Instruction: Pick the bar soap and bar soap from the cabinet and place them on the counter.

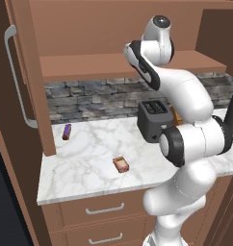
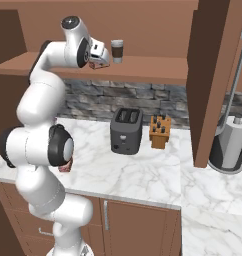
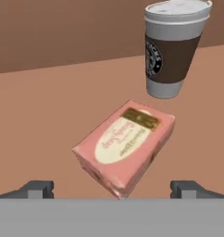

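You see one pink soap [image 3: 125, 146] lying flat and askew on the cabinet shelf [image 3: 49, 115], second soap [image 1: 121, 164] flat on the white marble bench [image 1: 84, 163], near its front edge

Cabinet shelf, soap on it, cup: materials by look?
Cabinet shelf: plain matte brown, likely wood or laminate; no grain shows. Bar soap: pink, printed label, crisp edges, probably boxed. Paper cup: white body and lid, brown sleeve, likely paper, lid possibly plastic.
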### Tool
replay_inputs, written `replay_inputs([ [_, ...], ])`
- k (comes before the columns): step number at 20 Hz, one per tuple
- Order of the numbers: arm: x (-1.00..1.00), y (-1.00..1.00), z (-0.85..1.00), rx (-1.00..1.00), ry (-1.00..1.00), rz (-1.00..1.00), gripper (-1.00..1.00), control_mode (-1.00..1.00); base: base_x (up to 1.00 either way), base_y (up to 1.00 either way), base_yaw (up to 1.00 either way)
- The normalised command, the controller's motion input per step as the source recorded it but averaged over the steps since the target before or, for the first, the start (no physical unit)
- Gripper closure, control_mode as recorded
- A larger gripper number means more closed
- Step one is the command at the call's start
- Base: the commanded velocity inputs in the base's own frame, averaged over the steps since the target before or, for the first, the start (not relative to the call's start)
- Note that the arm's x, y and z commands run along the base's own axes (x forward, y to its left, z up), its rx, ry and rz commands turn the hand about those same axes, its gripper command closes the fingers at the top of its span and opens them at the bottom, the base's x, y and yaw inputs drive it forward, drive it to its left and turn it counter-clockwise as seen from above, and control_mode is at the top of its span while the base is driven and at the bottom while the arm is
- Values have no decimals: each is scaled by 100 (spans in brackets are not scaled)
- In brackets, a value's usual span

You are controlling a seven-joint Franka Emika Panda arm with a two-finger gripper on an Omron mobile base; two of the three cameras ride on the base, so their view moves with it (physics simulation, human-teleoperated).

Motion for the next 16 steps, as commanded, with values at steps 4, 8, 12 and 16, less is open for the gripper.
replay_inputs([
  [4, 31, 0, -24, 0, 1, 0, -100, -100, 0, 0, 0],
  [8, 32, 0, -10, 0, 0, 0, -100, -100, 0, 0, 0],
  [12, 35, 0, -1, 0, 0, 0, -100, -100, 0, 0, 0],
  [16, 28, 0, -5, 0, 0, 0, 100, -100, 0, 0, 0],
])
